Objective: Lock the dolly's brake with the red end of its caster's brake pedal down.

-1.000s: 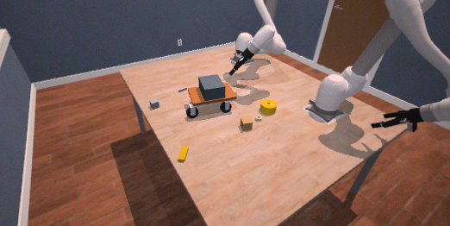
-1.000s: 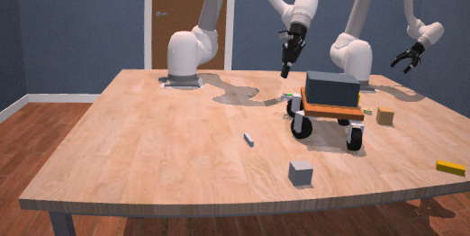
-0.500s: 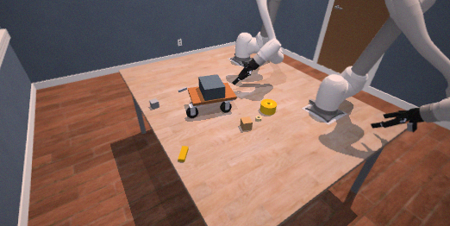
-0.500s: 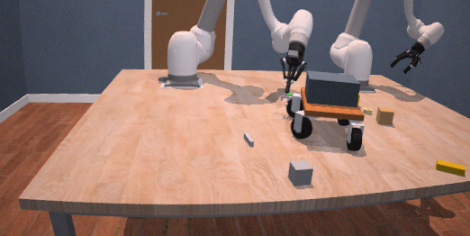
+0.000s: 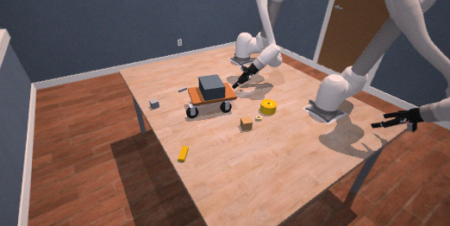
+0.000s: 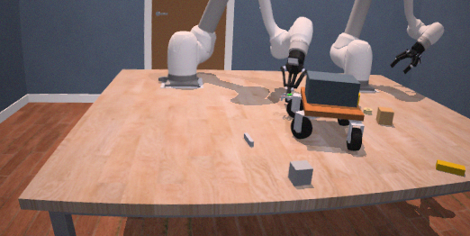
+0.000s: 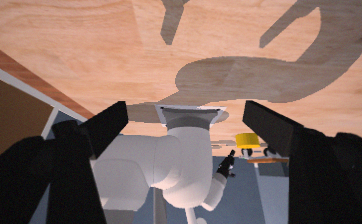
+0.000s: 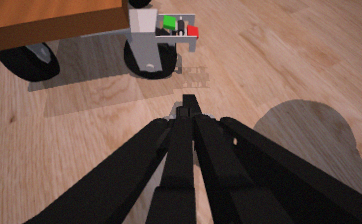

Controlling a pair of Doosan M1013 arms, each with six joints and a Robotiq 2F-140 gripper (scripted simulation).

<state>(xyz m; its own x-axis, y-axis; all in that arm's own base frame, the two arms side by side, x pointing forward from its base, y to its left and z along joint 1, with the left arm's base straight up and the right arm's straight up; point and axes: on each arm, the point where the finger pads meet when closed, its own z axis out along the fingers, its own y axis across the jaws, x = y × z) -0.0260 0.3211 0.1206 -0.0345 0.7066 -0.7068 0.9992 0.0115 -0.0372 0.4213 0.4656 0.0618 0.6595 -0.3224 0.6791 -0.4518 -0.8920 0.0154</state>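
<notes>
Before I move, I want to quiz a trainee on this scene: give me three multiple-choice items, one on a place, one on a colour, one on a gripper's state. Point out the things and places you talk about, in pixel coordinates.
1. Where is the dark box?
A) under the dolly
B) on the dolly's deck
C) beside the yellow bar

2. What colour is the brake pedal's end nearer the caster?
A) green
B) blue
C) white

3. How does the right gripper stand?
A) wide open
B) shut on the box
C) shut, empty

1 B: the dark box (image 5: 211,87) (image 6: 332,89) sits on the dolly's orange deck (image 5: 195,98) (image 6: 330,112) (image 8: 57,27).
2 A: the green end (image 8: 169,22) lies nearer the caster than the red end (image 8: 193,32).
3 C: the right gripper's (image 5: 234,87) (image 6: 290,94) (image 8: 188,102) fingers meet with nothing between.
</notes>
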